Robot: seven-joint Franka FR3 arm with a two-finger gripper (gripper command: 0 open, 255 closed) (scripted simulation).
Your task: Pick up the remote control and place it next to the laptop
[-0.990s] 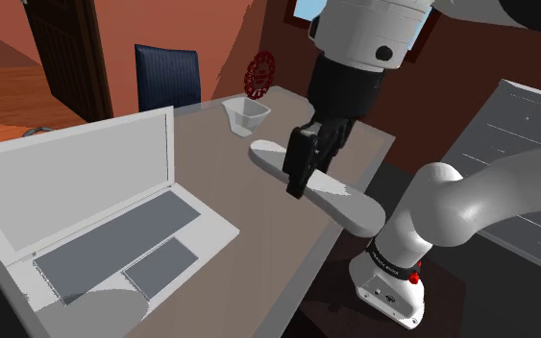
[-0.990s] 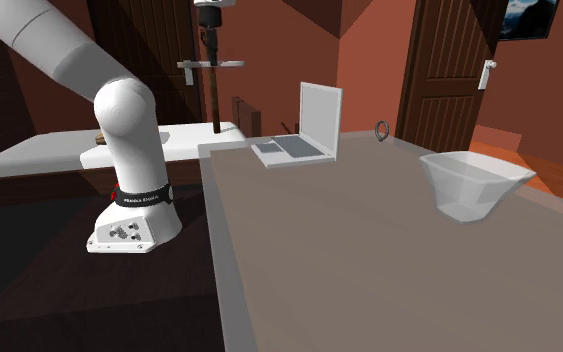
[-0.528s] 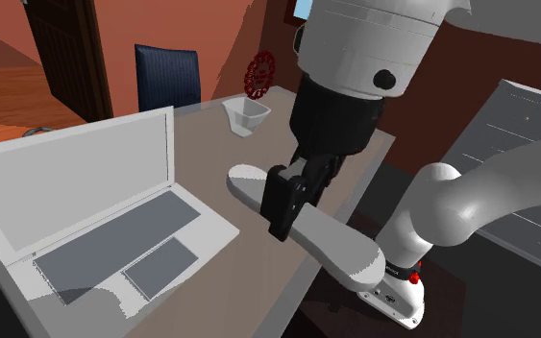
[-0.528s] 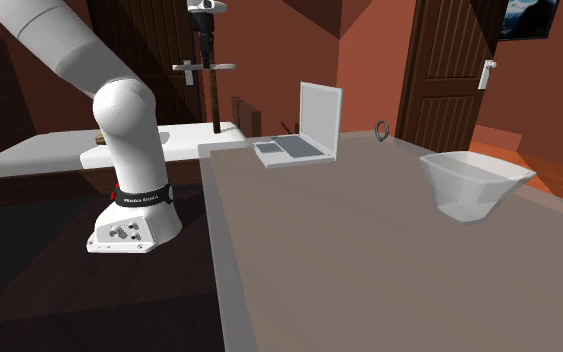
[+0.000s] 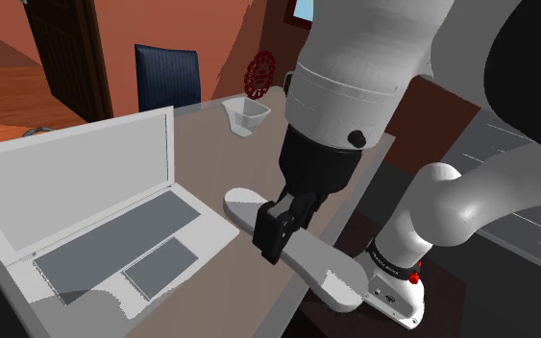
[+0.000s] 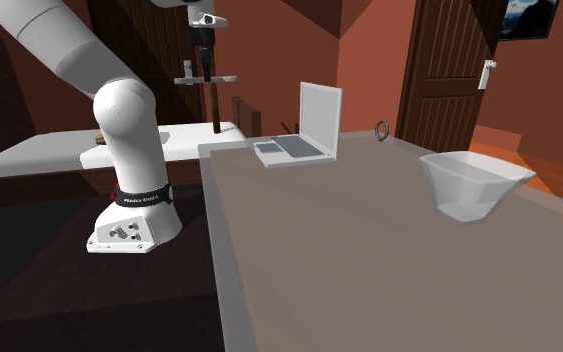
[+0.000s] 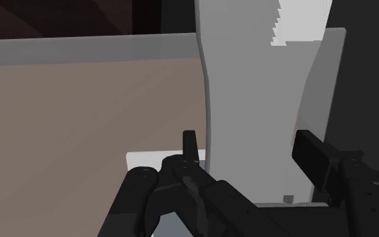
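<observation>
Black gripper (image 5: 276, 230) clamped on grey remote (image 5: 321, 264), lower centre of frame, beside laptop (image 5: 114, 240). Risk: remote's lower-right end overhangs table (image 5: 210, 163) edge; released here, it likely tips off.

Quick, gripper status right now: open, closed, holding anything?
Gripper: jaws closed on the pale grey remote control, clasped across its middle.
</observation>
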